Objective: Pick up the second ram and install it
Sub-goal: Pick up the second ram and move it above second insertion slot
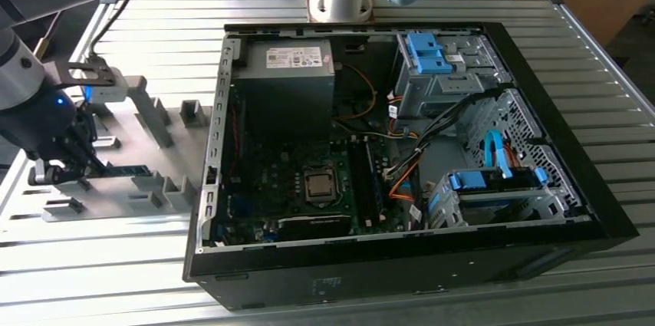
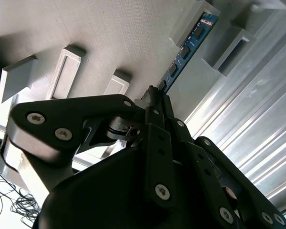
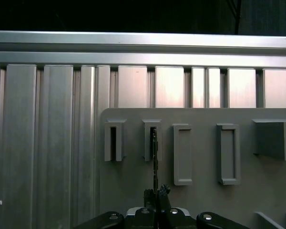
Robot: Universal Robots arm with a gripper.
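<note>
The second ram [image 2: 187, 51] is a thin blue stick with black chips, and its far end rests in a grey holder block [image 2: 214, 26]. The first wrist view shows the second ram [image 3: 155, 160] edge-on, reaching from a holder slot [image 3: 151, 140] to my fingertips. My gripper [image 2: 156, 93] is shut on its near end, and in the first wrist view the gripper [image 3: 156, 192] pinches the stick. In the exterior view the gripper [image 1: 70, 168] is low over the grey holder plate [image 1: 153, 159] at the exterior view's left, with the second ram [image 1: 121, 166] held in its fingers.
An open black computer case [image 1: 409, 265] lies at the exterior view's right of the plate, with its motherboard [image 1: 307, 188], ram slots [image 1: 363, 184], cables and blue drive brackets [image 1: 428, 51]. Several grey holder blocks [image 3: 182, 153] stand up from the plate. A ribbed metal table [image 1: 103, 265] lies underneath.
</note>
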